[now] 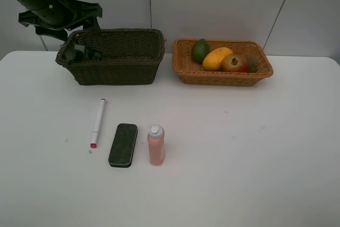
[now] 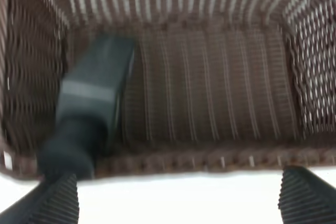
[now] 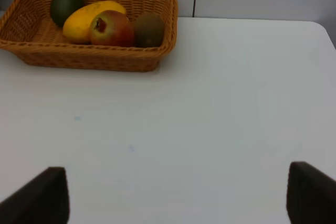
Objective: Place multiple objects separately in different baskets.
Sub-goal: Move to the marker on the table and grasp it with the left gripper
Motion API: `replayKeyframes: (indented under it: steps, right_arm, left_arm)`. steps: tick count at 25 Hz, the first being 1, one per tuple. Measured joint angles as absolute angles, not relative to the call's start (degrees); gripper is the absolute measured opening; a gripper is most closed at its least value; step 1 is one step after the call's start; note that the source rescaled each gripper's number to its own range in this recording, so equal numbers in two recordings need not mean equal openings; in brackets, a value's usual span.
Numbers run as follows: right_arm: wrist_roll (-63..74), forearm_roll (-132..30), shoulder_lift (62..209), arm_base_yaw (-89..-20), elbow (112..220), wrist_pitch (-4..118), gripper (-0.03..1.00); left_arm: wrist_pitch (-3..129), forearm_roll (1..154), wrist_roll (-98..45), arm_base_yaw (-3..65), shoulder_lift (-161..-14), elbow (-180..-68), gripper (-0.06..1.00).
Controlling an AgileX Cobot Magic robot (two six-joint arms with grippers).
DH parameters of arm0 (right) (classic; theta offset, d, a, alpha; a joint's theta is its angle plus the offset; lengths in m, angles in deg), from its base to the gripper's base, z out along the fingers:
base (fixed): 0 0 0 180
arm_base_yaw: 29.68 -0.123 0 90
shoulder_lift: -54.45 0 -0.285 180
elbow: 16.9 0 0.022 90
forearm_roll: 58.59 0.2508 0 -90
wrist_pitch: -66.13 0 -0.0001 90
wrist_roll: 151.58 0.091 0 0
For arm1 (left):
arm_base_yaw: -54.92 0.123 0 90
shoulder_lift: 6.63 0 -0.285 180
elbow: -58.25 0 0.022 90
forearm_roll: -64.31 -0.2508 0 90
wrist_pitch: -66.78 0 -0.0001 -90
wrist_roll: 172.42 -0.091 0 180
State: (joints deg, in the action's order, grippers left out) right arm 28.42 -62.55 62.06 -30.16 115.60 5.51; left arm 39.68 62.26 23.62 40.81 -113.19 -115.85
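Note:
My left gripper (image 2: 178, 203) hovers open over the near rim of the dark basket (image 1: 114, 73), holding nothing. The dark green pump bottle (image 2: 92, 103) lies inside that basket at its left end (image 1: 79, 53). The orange basket (image 1: 223, 77) holds the lime (image 1: 200, 50), mango (image 1: 217, 58), pomegranate (image 1: 234, 63) and kiwi (image 1: 252, 62). On the table in front lie the white marker (image 1: 98, 122), dark eraser pad (image 1: 123, 144) and small pink bottle (image 1: 156, 145). My right gripper (image 3: 176, 198) is open and empty above bare table, well short of the orange basket (image 3: 89, 59).
The left arm (image 1: 56, 9) reaches in from the top left over the dark basket. Both baskets stand side by side along the table's far edge, in front of a white wall.

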Motion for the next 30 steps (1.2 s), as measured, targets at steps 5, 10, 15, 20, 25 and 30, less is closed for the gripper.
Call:
replayKeyframes:
  steps: [5, 10, 15, 20, 25, 30]
  right_arm:
    - [28.42, -62.55, 62.06, -30.16, 115.60, 5.51, 1.00]
    - [28.42, -62.55, 62.06, -30.16, 115.60, 5.51, 1.00]
    - [28.42, -62.55, 62.06, -30.16, 115.60, 5.51, 1.00]
    - [28.42, -62.55, 62.06, -30.16, 115.60, 5.51, 1.00]
    - [28.42, -62.55, 62.06, -30.16, 115.60, 5.51, 1.00]
    - [28.42, -62.55, 62.06, -30.16, 115.60, 5.51, 1.00]
  left_arm:
    - [38.29, 60.78, 30.60, 38.10, -111.18, -109.85, 1.00]
    - [36.56, 57.65, 35.59, 34.54, -112.87, -107.84, 1.00]
    - [34.76, 54.66, 41.27, 31.75, -116.67, -107.84, 1.00]
    - [34.00, 54.17, 43.53, 31.13, -121.63, -107.84, 1.00]
    - [34.06, 54.12, 43.67, 31.13, -125.82, -107.84, 1.00]
    - [34.11, 54.91, 43.68, 31.13, -129.11, -107.84, 1.00]
